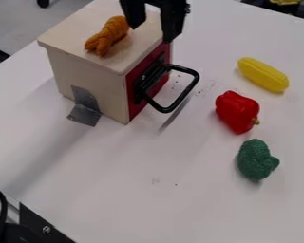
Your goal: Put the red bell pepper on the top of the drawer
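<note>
My gripper (152,33) hung wide and empty, top centre, by the drawer (88,78); picking came first, calling for a reach toward the red bell pepper (236,110), right of centre.

You have your black pincer (152,33) hanging down at the top edge of the view. Its two fingers (173,21) point downward, spread apart.
</note>
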